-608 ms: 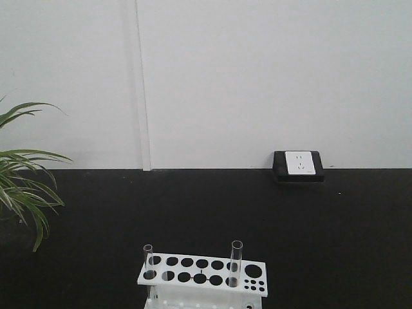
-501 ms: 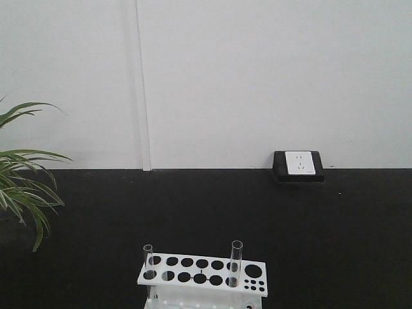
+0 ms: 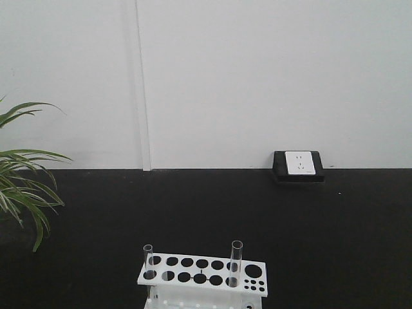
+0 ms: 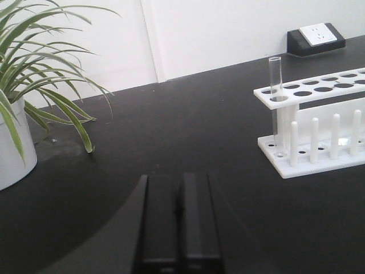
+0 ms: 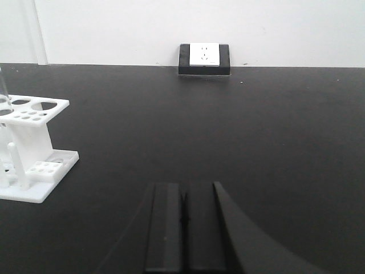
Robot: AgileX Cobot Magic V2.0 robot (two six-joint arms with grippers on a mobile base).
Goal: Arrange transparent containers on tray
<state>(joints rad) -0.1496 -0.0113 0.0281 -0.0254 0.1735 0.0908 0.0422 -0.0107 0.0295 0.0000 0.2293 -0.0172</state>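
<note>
Left wrist view: my left claw is pinched together, empty, like my right claw. Two test tubes stand in the white rack, well off the desk's far edge. I'd open wide, grip mid-glass, lift straight. No tray in sight.

Black, white, one patch of green.
Matte black table, plain white wall; white rack dotted with dark round holes, pegs white too; clear, colourless tubes; white socket in black frame; green leaves with pale stripes, white pot; black left gripper and right gripper.
</note>
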